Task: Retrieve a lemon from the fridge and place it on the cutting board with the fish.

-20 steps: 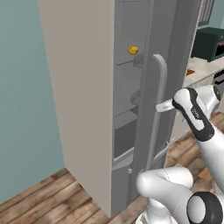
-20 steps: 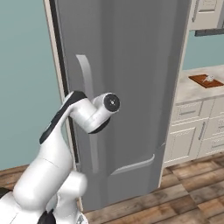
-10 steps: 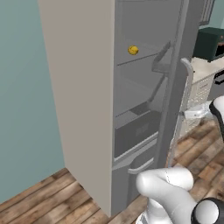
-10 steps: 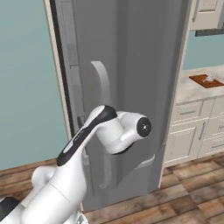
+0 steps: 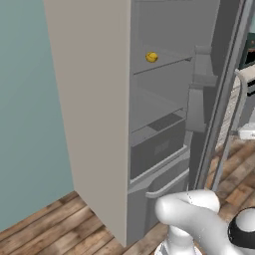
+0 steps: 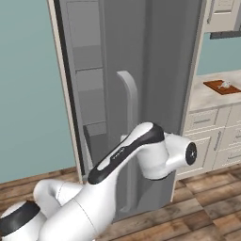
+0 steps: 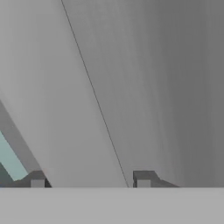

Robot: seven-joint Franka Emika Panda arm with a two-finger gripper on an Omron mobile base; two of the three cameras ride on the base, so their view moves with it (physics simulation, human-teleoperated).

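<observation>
One small round yellow lemon [image 5: 151, 57] lies on an upper grey shelf [image 5: 164, 63] inside the tall grey fridge [image 5: 99, 114], well apart from the robot. A second ago the fridge door [image 6: 150, 70] was almost closed and the arm was at its long light-grey vertical handle [image 6: 129, 94]; now the door stands wide and the shelves and the lower drawers [image 5: 157, 149] are plain to see in the left base view. The arm has swung outward with the door. In the hand view the tool [image 7: 89, 179] looks at a flat grey surface; its two dark tips stand apart with the handle between them, so it is still at the handle.

I judge that the opening step is still going on and pulling the door wider comes next. The small reddish-brown wooden cutting board [image 6: 221, 87] with the silvery fish [image 6: 226, 84] on it waits on the light table [image 6: 207, 96] to the right, close beside the fridge.
</observation>
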